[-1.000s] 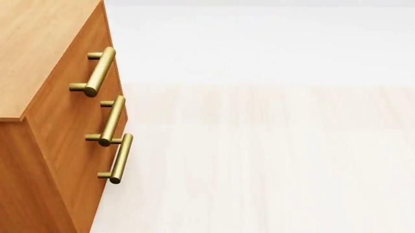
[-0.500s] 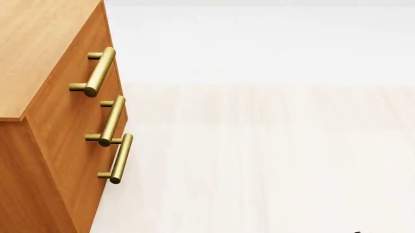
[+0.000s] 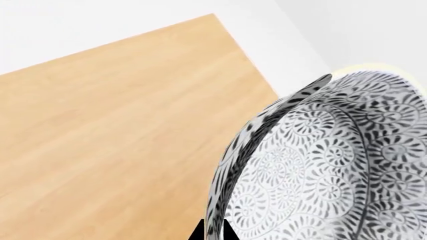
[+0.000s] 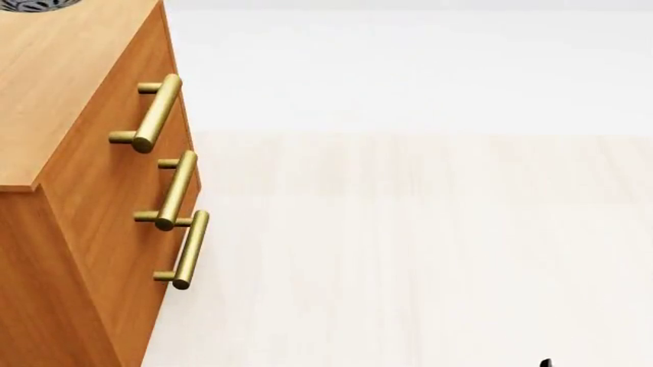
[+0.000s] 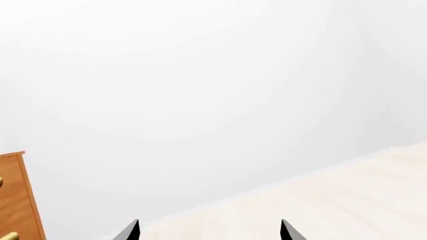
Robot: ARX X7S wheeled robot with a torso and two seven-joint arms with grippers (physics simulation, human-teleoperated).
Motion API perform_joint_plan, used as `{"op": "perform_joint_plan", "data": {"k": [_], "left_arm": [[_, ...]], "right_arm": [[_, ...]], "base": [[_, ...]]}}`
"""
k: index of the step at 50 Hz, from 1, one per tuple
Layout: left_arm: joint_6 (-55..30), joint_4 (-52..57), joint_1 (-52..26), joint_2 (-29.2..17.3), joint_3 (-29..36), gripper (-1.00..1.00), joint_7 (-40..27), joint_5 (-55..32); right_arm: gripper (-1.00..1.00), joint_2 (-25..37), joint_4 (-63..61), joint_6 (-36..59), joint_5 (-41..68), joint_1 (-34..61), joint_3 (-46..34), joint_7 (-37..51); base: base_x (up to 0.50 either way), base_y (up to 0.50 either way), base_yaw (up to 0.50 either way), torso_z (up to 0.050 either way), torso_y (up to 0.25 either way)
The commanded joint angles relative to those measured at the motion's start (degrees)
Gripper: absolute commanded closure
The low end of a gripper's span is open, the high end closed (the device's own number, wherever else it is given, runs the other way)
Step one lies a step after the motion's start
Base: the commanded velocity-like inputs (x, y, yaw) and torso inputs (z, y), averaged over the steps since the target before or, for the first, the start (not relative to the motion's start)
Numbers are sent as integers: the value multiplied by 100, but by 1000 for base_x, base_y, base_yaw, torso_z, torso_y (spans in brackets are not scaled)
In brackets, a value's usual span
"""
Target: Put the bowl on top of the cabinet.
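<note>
The bowl point(image 3: 327, 165), white with dense grey-black floral pattern, fills one side of the left wrist view, held above the cabinet's light wood top point(image 3: 113, 130). My left gripper point(image 3: 213, 234) is shut on the bowl's rim, one black fingertip on each side of the wall. In the head view a sliver of the bowl point(image 4: 36, 4) shows at the top left corner over the cabinet point(image 4: 87, 176), whose front has three brass bar handles point(image 4: 153, 111). My right gripper point(image 5: 209, 231) is open with nothing between its fingertips, facing a white wall and pale floor.
Pale wood floor point(image 4: 408, 252) spreads to the right of the cabinet, with a white wall point(image 4: 408, 61) beyond. The cabinet's edge point(image 5: 17, 195) shows at one side of the right wrist view. A dark speck point(image 4: 546, 363) sits at the head view's bottom edge.
The bowl's edge has come into the head view at the top left corner, over the cabinet top. The dark speck at the bottom right has shifted slightly.
</note>
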Motion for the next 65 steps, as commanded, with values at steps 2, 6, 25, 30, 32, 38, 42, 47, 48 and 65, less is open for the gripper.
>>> {"op": "perform_joint_plan", "data": {"k": [2,6,25,30,32,38,42,47,48,65], "left_arm": [[224,-161,2,-63,94,100,148,81],[241,-178,28,-51,95,100,150,86],[720,-864,77,-171,147,100,504,317],[754,-890,152,-196,99,100,575,393],[751,-883,156,-194,73,100,570,421],[730,-860,128,-187,30,100,568,493],[735,-844,168,-201,15,100,587,529],[769,-877,227,-252,-11,100,631,603],[772,-875,238,-262,-8,100,638,625],[676,-665,318,-264,-89,100,581,731]], "right_arm": [[-100,-17,4,55,-47,29,-12,-3],[-100,-18,3,48,-18,27,-9,-31],[-100,-23,-28,59,-48,-13,41,-4],[-100,-33,-20,75,-58,1,37,-10],[-100,-26,-29,93,-49,7,36,-9],[-100,-37,-13,83,-47,5,45,-26],[-100,-40,-18,93,-62,4,44,-25],[-100,-45,-19,103,-69,9,49,-25],[-100,-36,-38,114,-66,4,55,-12],[-100,-55,-29,114,-83,-6,77,-28]], "base": [[0,0,0,0,0],[0,0,0,0,0],[0,0,0,0,1],[0,0,0,0,0],[0,0,0,0,0],[0,0,0,0,0],[0,0,0,0,3],[0,0,0,0,0],[0,0,0,0,0],[0,0,0,1,0]]}}
